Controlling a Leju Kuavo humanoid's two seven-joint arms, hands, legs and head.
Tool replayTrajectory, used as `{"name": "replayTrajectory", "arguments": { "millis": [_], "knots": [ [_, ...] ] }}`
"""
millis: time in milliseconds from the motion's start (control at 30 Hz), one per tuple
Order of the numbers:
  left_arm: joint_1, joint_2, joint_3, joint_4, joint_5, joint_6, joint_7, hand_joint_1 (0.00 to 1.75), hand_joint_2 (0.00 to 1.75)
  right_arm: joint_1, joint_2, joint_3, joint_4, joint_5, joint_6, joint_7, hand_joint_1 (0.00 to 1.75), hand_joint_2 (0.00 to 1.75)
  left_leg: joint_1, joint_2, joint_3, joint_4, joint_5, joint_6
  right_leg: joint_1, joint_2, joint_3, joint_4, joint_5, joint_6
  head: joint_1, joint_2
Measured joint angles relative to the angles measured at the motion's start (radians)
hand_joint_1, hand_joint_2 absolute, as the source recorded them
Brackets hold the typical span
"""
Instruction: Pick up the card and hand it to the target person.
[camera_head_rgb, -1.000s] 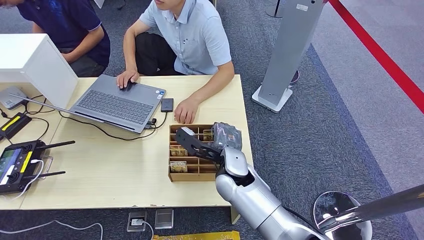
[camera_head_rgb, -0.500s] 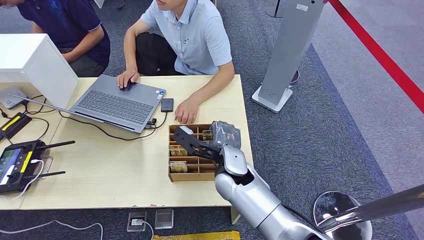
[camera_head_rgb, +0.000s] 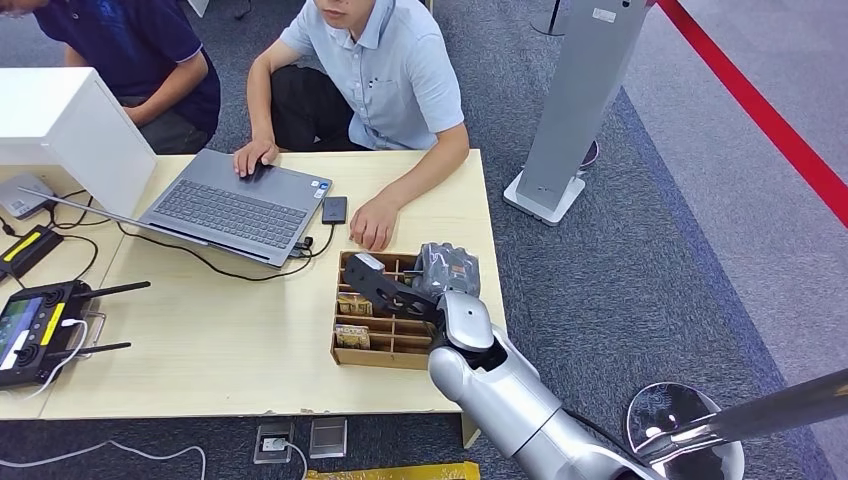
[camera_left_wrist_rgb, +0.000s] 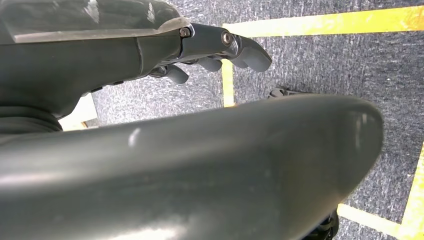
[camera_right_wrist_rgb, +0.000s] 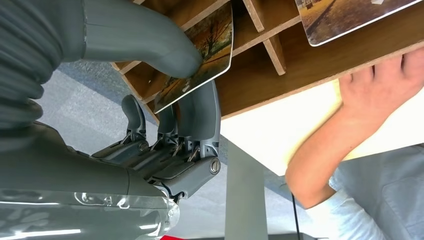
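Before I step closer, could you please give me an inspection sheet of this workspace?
Surface: light wooden table, a chipped patch on its near edge.
Job's things: card pinched between thumb and fingers of the right robot hand, at the wooden divider box; more cards in its compartments.
Clutter: laptop, phone, remote controller, white box.
Robot hands: right grips the card; left robot hand hangs over the floor, fingers open, holding nothing.
Cables: black leads from the laptop across the table.
Surroundings: two seated people; one rests a hand beside the box; grey stand; red barrier belt.
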Motion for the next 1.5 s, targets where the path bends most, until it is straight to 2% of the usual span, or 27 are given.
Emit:
{"name": "replayTrajectory", "arguments": {
  "millis": [133, 333, 767, 967, 1300, 1500],
  "knots": [
    [0.000, -0.001, 0.000, 0.000, 0.000, 0.000, 0.000, 0.00, 0.00, 0.000, 0.000, 0.000, -0.004, 0.000, 0.004, 0.000, 1.73, 1.75, 0.000, 0.000, 0.000, 0.000, 0.000, 0.000, 0.000, 0.000, 0.000, 0.000, 0.000, 0.000, 0.000, 0.000],
    [0.000, -0.002, 0.000, 0.000, 0.000, 0.000, -0.003, 0.00, 0.00, 0.002, 0.000, 0.001, -0.007, 0.001, 0.004, 0.000, 1.66, 1.75, 0.000, 0.000, 0.000, 0.000, 0.000, 0.000, 0.000, 0.000, 0.000, 0.000, 0.000, 0.000, 0.001, 0.000],
    [0.000, -0.003, 0.000, 0.000, 0.000, 0.006, -0.010, 0.00, 0.00, 0.011, -0.017, 0.002, -0.058, -0.048, -0.017, 0.000, 1.66, 1.75, 0.000, 0.000, 0.000, 0.000, 0.000, 0.000, 0.000, 0.000, 0.000, 0.000, 0.000, 0.000, 0.001, 0.000],
    [0.001, -0.003, 0.000, 0.000, 0.005, 0.009, -0.015, 0.00, 0.00, 0.028, -0.047, 0.004, -0.176, -0.068, -0.025, 0.000, 1.66, 1.75, 0.000, 0.000, 0.000, 0.000, 0.000, 0.000, 0.000, 0.000, 0.000, 0.000, 0.000, 0.000, 0.001, 0.000],
    [0.004, -0.003, 0.000, 0.000, 0.006, 0.009, -0.018, 0.00, 0.00, 0.049, -0.119, 0.004, -0.467, -0.093, -0.038, -0.001, 1.66, 1.75, 0.000, 0.000, 0.000, 0.000, 0.000, 0.000, 0.000, 0.000, 0.000, 0.000, 0.000, 0.000, 0.000, 0.000],
    [0.003, -0.003, 0.000, 0.000, -0.007, 0.005, -0.026, 0.00, 0.00, -0.018, -0.140, 0.050, -0.501, -0.138, -0.037, -0.014, 1.66, 1.75, 0.000, 0.000, 0.000, 0.000, 0.000, 0.000, 0.000, 0.000, 0.000, 0.000, 0.000, 0.000, 0.000, 0.000]
  ]
}}
